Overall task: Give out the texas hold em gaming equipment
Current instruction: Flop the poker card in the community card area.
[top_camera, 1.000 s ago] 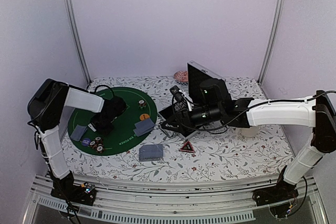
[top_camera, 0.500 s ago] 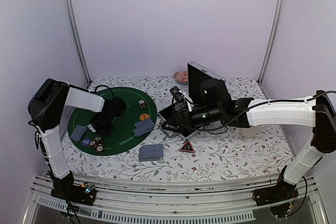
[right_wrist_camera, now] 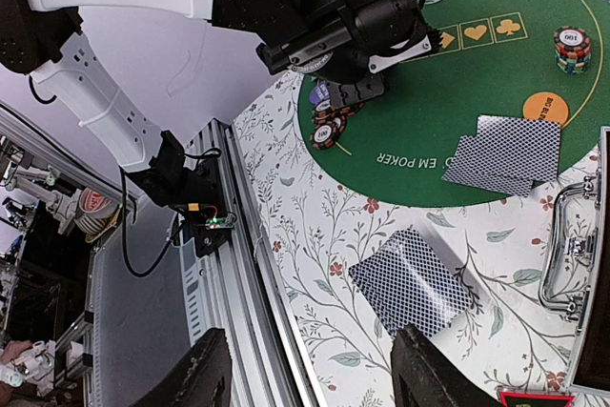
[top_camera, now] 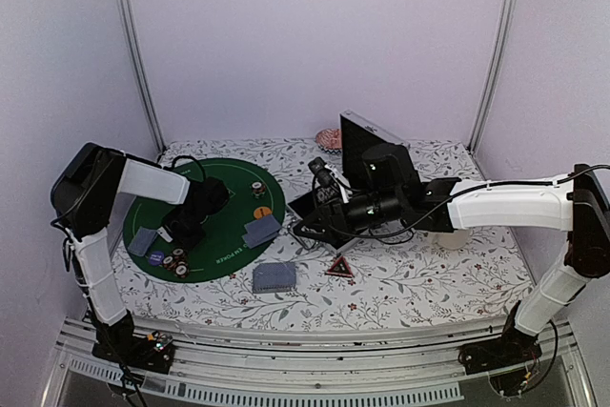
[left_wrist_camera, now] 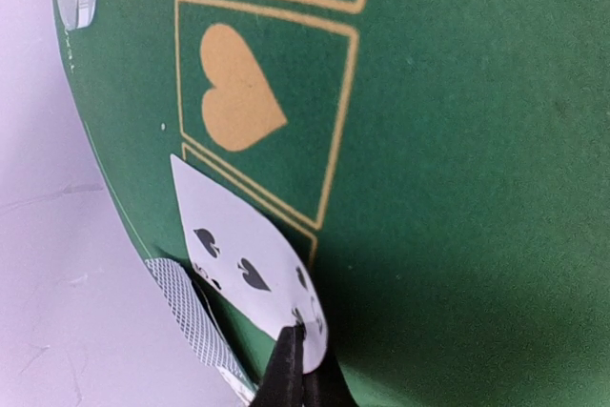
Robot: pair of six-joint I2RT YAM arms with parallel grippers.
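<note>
My left gripper is shut on a white-faced spade card and holds it low over the green poker mat. A grey-blue card back lies beside it at the mat's edge. In the top view the left gripper is at the mat's left side, near the loose chips. My right gripper is open and empty above the deck of cards on the tablecloth. Two face-down cards, an orange button and a chip stack lie on the mat.
The silver case stands open behind the right arm, its handle at the right of the wrist view. A cream mug sits behind the right forearm. A red triangle lies near the deck. The table's front rail is close.
</note>
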